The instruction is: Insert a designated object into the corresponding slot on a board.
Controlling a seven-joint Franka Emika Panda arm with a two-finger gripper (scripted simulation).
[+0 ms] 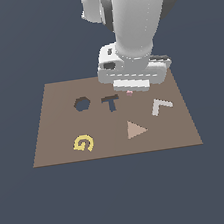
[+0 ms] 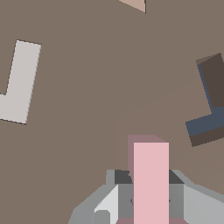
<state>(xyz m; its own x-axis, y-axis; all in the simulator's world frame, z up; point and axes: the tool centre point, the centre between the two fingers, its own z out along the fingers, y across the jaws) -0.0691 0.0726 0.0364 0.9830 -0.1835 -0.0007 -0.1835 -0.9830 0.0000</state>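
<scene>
T-block (image 2: 151, 181) pale pink, flat, clamped in tool (image 2: 151, 197)

Backdrop (image 1: 14, 47) is flat dark slate blue on all sides in the exterior view, no seam between wall and floor, no furniture or windows visible. Lighting is even and diffuse, with no cast shadows anywhere on the blue. Wrist view frame is filled edge to edge with brown surface, so background shows there only through the T-shaped slot.
</scene>
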